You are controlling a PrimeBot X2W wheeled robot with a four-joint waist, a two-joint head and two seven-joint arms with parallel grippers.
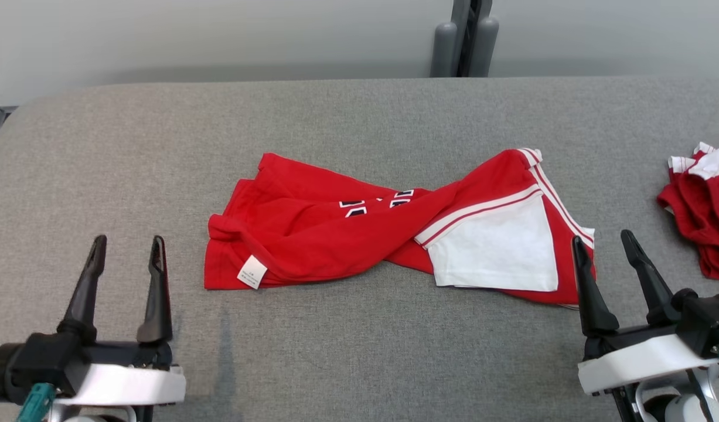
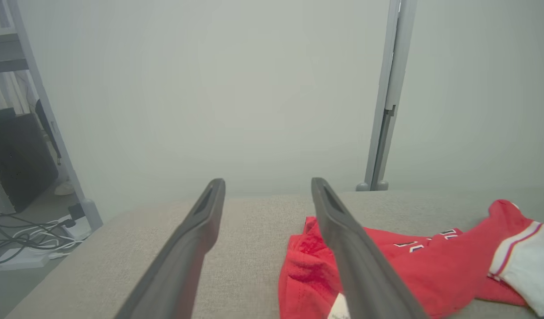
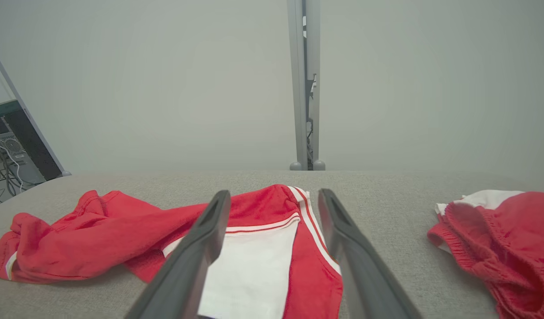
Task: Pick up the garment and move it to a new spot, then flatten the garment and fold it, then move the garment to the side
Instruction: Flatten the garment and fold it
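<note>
- Left hand (image 1: 129, 238) sits low at the left of the head view with its two dark fingers spread apart and nothing between them. It's clear of the cloth, out past the garment's left end.
- In the left wrist view, the same left hand (image 2: 267, 181) is open over bare grey fabric, and the red cloth shows behind its right-side finger.
- The grey tabletop (image 1: 359, 117) runs across the whole head view, with a grey post (image 1: 464, 38) standing behind its far edge.
- The red garment (image 1: 312, 234) lies roughly in the middle of the tabletop, stretched out sideways and twisted, definitely not flat.
- Its left end is bunched up, with a small white label (image 1: 252, 272) turned out at the near corner.
- Some dark and white lettering (image 1: 377, 205) peeks out of the twist, too folded over to read.
- The right end has white stripes and a white panel (image 1: 494, 252) facing up.
- Right hand (image 1: 602, 235) is also spread and holding nothing, its fingertips right at the garment's right edge.
- In the right wrist view, the right hand (image 3: 274, 192) frames that white panel between its fingers.
- A second red-and-white garment (image 1: 702, 217) is crumpled at the far right, apart from the first.
</note>
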